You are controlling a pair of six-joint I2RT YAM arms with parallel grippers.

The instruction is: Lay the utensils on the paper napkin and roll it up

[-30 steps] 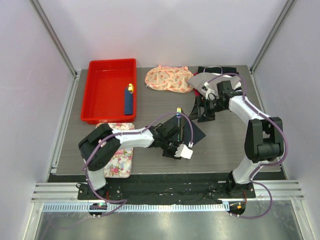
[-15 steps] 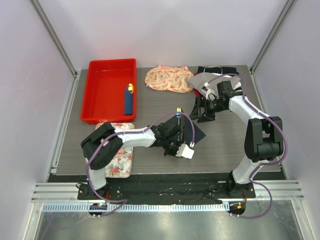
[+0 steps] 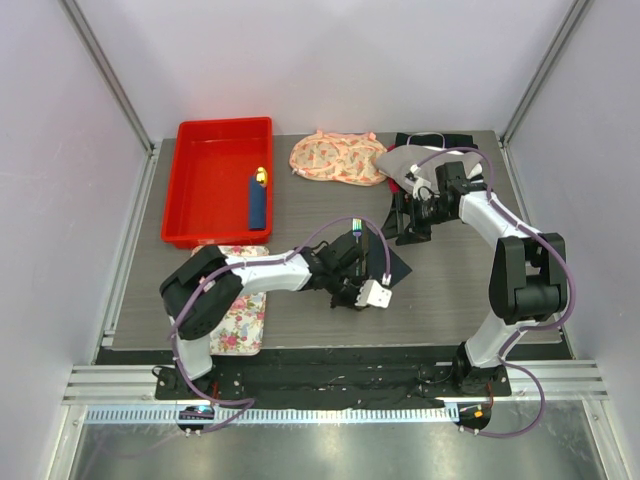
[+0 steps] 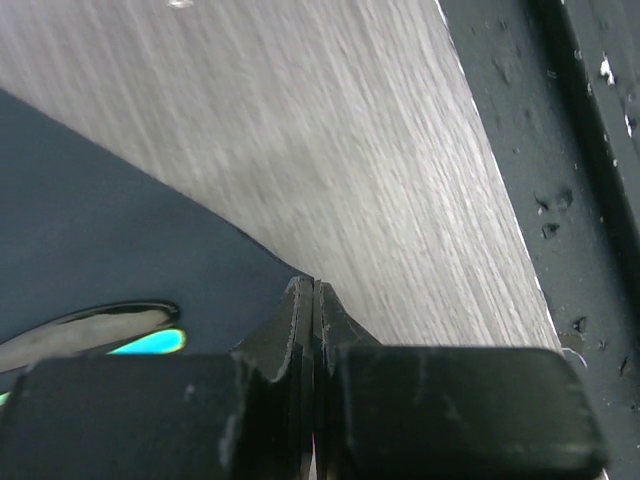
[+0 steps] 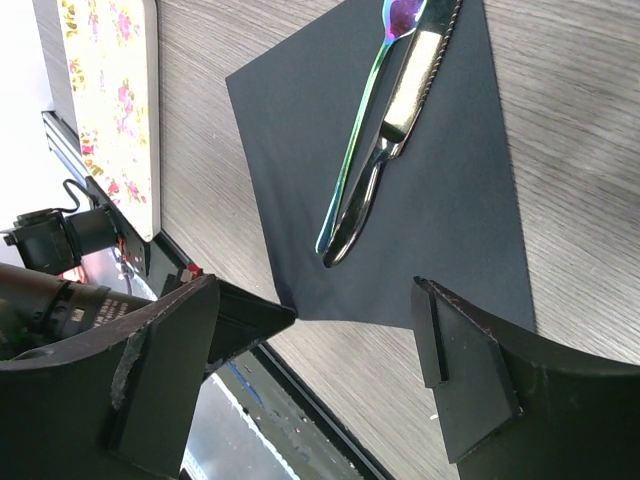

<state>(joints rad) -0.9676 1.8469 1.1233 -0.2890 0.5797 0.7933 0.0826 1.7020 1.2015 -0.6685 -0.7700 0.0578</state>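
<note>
Napkin notes: the paper napkin [image 5: 440,200] lies flat on the table [image 4: 380,150] between the two arms, one corner turned toward the near edge. The utensils [image 5: 385,125] rest on it side by side, touching, with the fork's tines sticking out past its far edge.

The left gripper [image 4: 305,300] is clenched, jaws pressed together right at that near corner. We cannot tell whether a ply is actually caught between them. The right gripper [image 5: 355,300] hangs above the sheet with jaws spread wide, grasping nothing.

We judge the sheet thin, limp and very light. It is likely to skid on the wood grain and could tear if tugged hard. The cutlery looks stiff, smooth and glossy, so it may slide or roll once the paper lifts.

Best hold, in our view, is a low pinch at the corner or edge, folding over the utensils and keeping them trapped
</note>
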